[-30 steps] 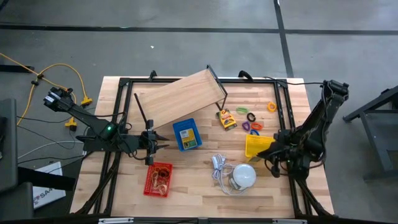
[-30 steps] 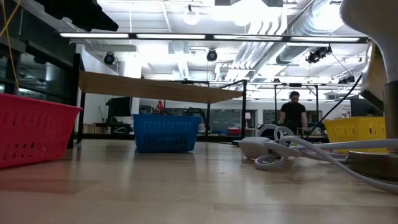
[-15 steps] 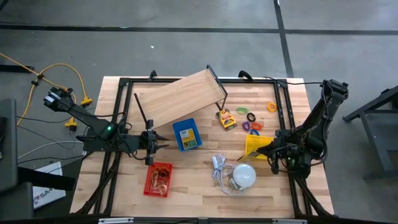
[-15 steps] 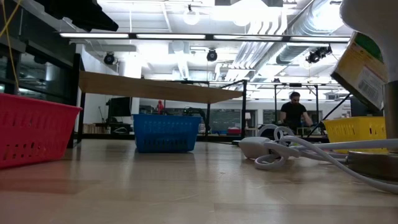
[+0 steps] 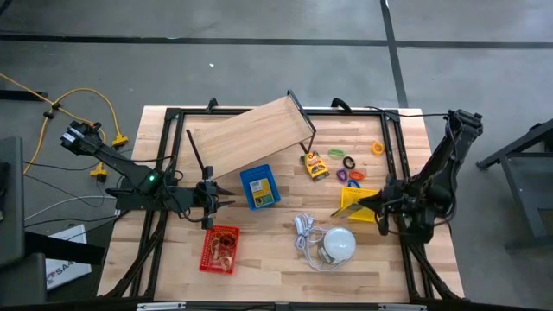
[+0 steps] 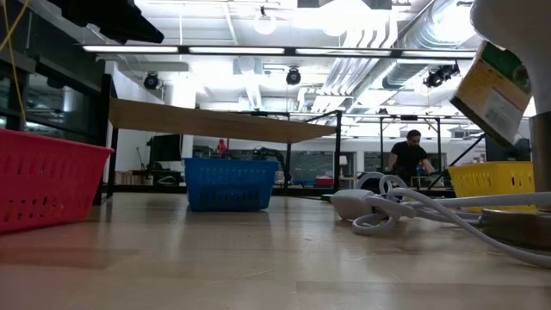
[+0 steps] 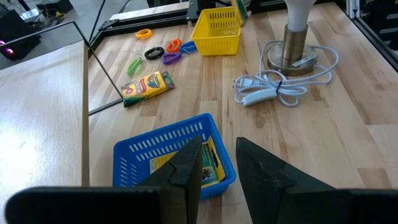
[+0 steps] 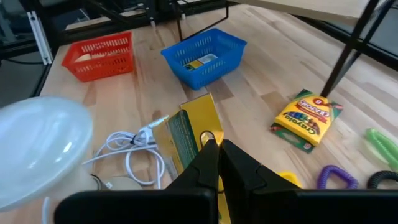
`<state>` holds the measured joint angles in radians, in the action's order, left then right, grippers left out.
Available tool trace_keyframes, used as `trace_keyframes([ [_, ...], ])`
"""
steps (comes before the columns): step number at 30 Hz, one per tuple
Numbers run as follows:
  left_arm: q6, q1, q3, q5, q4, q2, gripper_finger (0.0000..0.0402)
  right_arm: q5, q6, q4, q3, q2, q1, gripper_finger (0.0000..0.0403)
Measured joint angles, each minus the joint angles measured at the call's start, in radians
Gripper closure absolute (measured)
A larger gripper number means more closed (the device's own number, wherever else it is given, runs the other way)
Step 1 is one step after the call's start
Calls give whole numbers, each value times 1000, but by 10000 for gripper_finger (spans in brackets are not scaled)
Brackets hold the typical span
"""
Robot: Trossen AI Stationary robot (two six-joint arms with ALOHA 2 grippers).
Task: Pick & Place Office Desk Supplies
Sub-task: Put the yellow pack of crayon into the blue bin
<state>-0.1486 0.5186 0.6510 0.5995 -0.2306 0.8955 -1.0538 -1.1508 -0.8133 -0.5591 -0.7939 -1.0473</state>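
Office desk supplies lie in three places. One yellow packet is pinched in the right gripper above the table, near the yellow basket. A crayon box and loose coloured clips lie beyond the basket. More items sit in the blue basket and the red basket.

Risks, largest first:
- The white dome lamp and its coiled cord stand just beside the right gripper. A low swing toward the blue or red basket could snag the cord or knock the lamp.
- The packet hangs tilted, held only near one edge. My read is that it may pivot or slip if the arm moves fast.
- Its long face could catch a basket rim on release and land outside.
- The left gripper waits, fingers parted and empty, beside the blue basket. The arms could cross if the packet goes there.

Hard to make out:
- The sloped wooden board covers the table beneath it.
- In the low view the lamp partly hides the packet.
- The red basket's contents are unclear, possibly rubber bands.
- Which basket the packet is meant for is not evident.
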Motion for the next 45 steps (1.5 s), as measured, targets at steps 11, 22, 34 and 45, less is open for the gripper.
trace_keyframes([
  [11, 0, 0, 0, 0, 0, 0, 309, 17, -185, -169, 0, 32, 0, 400],
  [22, 0, 0, 0, 0, 0, 0, 309, 46, -367, -237, 0, 47, 0, 400],
  [34, 0, 0, 0, 0, 0, 0, 309, 136, -770, -352, 0, 46, 0, 400],
  [45, 0, 0, 0, 0, 0, 0, 309, 171, -862, -361, -6, 48, 2, 400],
])
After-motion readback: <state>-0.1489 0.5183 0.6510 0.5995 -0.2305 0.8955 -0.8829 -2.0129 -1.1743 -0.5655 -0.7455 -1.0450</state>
